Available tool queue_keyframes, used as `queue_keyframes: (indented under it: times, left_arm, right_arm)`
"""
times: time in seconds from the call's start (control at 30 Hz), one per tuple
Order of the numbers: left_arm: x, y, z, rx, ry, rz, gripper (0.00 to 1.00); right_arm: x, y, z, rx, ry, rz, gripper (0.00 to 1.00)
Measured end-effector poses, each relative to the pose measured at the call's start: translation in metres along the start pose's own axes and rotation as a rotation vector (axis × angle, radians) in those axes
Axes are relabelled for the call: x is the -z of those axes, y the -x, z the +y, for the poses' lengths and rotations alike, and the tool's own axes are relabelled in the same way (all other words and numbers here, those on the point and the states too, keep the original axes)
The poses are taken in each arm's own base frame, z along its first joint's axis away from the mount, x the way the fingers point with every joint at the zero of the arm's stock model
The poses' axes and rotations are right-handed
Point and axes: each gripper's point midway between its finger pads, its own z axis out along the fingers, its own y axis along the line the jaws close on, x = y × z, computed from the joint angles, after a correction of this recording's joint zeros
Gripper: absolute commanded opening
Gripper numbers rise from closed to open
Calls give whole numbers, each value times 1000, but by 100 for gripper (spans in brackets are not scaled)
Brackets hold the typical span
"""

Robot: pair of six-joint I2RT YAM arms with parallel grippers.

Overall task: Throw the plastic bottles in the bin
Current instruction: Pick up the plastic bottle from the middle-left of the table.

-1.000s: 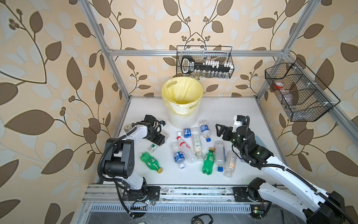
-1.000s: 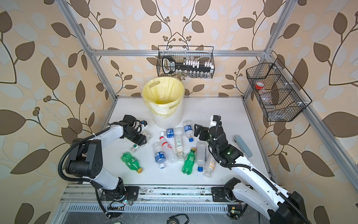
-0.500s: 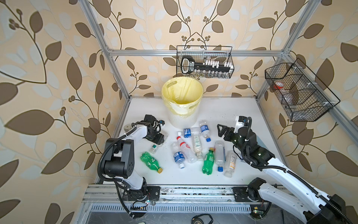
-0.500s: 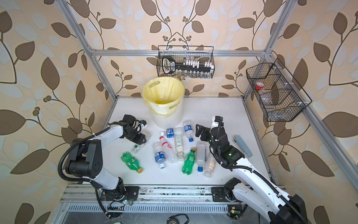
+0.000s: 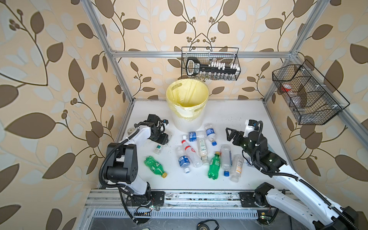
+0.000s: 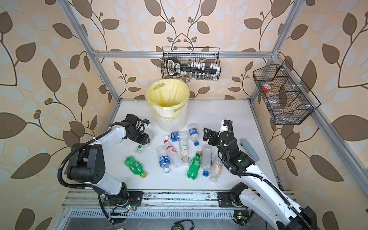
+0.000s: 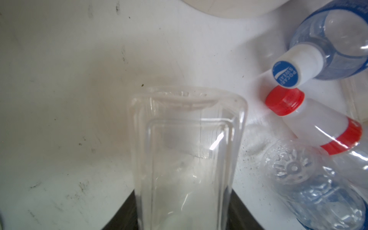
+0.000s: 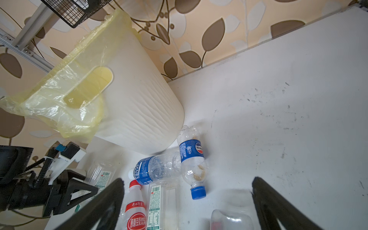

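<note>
The bin (image 5: 187, 103) (image 6: 168, 103), white and ribbed with a yellow liner, stands at the back of the table. Several plastic bottles lie in front of it, among them a green one (image 5: 155, 166), another green one (image 5: 214, 166), a red-capped one (image 5: 190, 151) and a blue-labelled one (image 8: 192, 157). My left gripper (image 5: 162, 137) (image 7: 184, 209) is low on the table left of the bin, shut on a clear square-sided bottle (image 7: 187, 155) whose green-and-white cap end (image 5: 158, 148) sticks out toward the front. My right gripper (image 5: 231, 134) (image 8: 188, 181) hangs open, empty, right of the pile.
A black wire basket (image 5: 211, 63) hangs on the back wall above the bin, another (image 5: 306, 95) on the right wall. A blue-grey block (image 6: 250, 149) lies by the right arm. Aluminium frame posts (image 5: 117, 65) bound the table.
My left gripper's jaws have narrowed onto the clear bottle at the same spot. My right arm has barely shifted and stays open.
</note>
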Motion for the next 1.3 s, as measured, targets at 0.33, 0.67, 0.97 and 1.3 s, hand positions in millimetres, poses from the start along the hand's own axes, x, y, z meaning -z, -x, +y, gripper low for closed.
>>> queue_keyframes:
  times: [0.33, 0.67, 0.97, 1.3]
  left_arm:
    - [21, 4, 1, 12, 39, -27, 42]
    - [55, 25, 11, 37, 113, -66, 36]
    - [99, 35, 7, 67, 158, -144, 36]
    - [149, 56, 0, 70, 176, -240, 37]
  right_arm:
    - [0, -2, -1, -7, 1, 11, 100]
    - [1, -10, -4, -26, 3, 32, 100]
    - [7, -14, -8, -45, 1, 37, 100]
    - [10, -19, -13, -47, -6, 45, 100]
